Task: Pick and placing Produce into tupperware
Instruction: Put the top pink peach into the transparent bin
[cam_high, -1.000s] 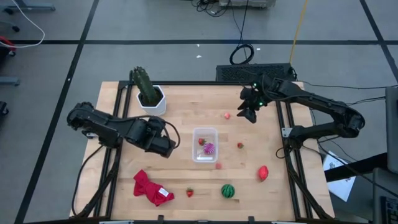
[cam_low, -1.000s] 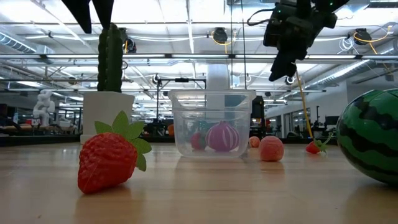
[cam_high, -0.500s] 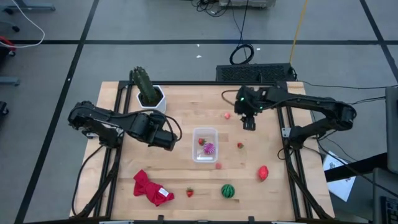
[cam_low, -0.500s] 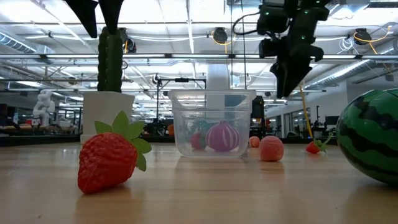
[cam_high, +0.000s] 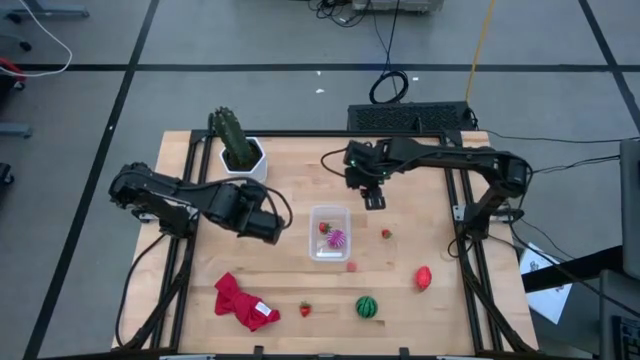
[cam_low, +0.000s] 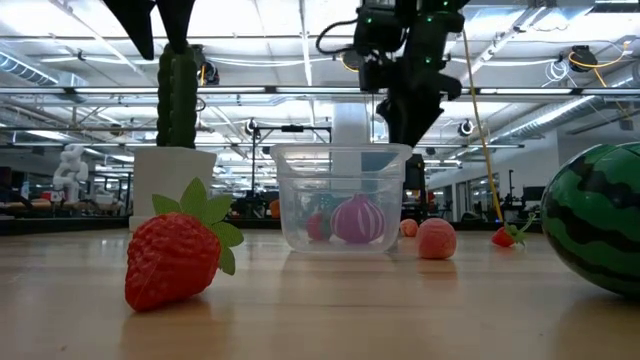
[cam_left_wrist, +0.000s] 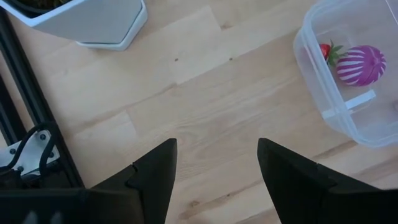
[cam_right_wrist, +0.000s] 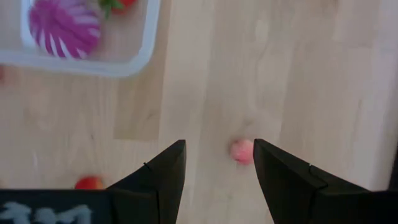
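While the high view looks down on the tabletop (cam_high: 420, 175), the clear tupperware (cam_high: 329, 231) sits mid-board with a purple striped ball (cam_high: 336, 238) and a small red piece (cam_high: 324, 227) inside; the right gripper (cam_high: 373, 199) hovers beyond it, the left gripper (cam_high: 272, 233) beside it. Seen low, a strawberry (cam_low: 178, 252) looms and the watermelon ball (cam_low: 596, 219) is cut off. Both wrist views show fingers (cam_left_wrist: 155, 174) spread, fingers (cam_right_wrist: 163, 171) empty, a pink piece (cam_right_wrist: 242, 150) between the right ones only.
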